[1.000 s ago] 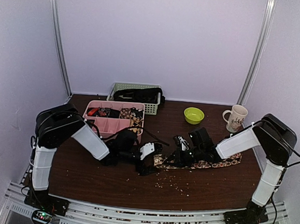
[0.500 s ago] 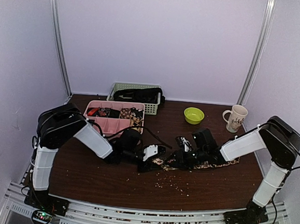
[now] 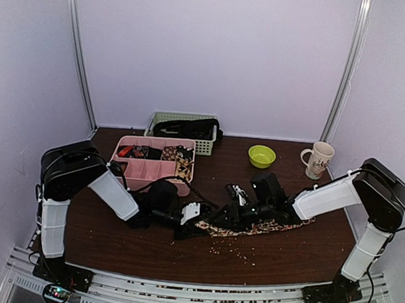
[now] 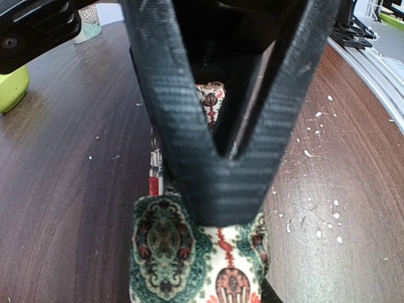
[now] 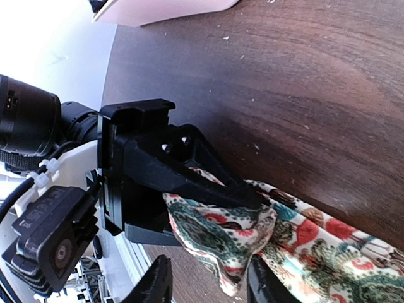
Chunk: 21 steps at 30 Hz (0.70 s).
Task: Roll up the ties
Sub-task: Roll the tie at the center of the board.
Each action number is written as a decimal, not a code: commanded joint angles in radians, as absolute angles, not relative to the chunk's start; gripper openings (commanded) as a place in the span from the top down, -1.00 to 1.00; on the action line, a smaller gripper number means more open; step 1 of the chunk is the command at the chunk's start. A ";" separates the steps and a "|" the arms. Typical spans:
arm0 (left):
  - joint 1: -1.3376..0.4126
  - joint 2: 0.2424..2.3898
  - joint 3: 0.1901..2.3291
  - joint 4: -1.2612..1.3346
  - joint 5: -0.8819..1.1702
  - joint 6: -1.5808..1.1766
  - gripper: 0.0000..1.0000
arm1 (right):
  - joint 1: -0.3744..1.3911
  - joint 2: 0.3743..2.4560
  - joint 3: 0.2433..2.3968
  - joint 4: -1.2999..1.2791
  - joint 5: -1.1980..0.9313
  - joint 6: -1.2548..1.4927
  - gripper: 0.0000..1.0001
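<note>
While the left gripper (image 3: 198,226) pinches one end, the tie (image 3: 270,226) is barely started on its first turn.

Nearest the arm bases, crumbs (image 3: 233,249) dot the table (image 3: 112,235); just beyond, the tie lies flat at mid-table, running right from where both grippers meet. The left jaws are closed tip to tip on a folded end of the cloth, while the right gripper (image 5: 208,284) stands parted astride that fold, clamping nothing. To roll well, I judge the right should close beside the pinch, then turn the fold along the tie's length, edges square and the remainder slack. Farther back sit a pink tray (image 3: 127,168), basket (image 3: 204,149), green bowl (image 3: 262,156) and mug (image 3: 320,159).
</note>
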<state>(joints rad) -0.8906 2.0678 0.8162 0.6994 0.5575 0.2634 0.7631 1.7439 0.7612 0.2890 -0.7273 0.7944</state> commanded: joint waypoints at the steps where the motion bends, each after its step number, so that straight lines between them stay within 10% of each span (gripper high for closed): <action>1: -0.879 2.087 0.768 0.567 0.539 0.231 0.38 | 0.777 1.777 0.800 0.308 -0.736 0.799 0.23; 10: -0.867 2.075 0.750 0.562 0.539 0.242 0.38 | 0.777 1.836 0.828 0.216 -0.677 0.731 0.93; 14: -0.862 2.075 0.741 0.563 0.538 0.245 0.39 | 0.720 1.755 0.748 0.244 -0.662 0.748 0.29; 21: -0.859 2.080 0.748 0.577 0.543 0.237 0.39 | 0.548 1.605 0.648 0.212 -0.468 0.799 0.07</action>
<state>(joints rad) -0.8730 2.0510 0.7799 0.7181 0.5655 0.2523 0.6109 1.6730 0.6666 0.2501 -0.6262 0.7750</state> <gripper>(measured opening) 0.307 0.450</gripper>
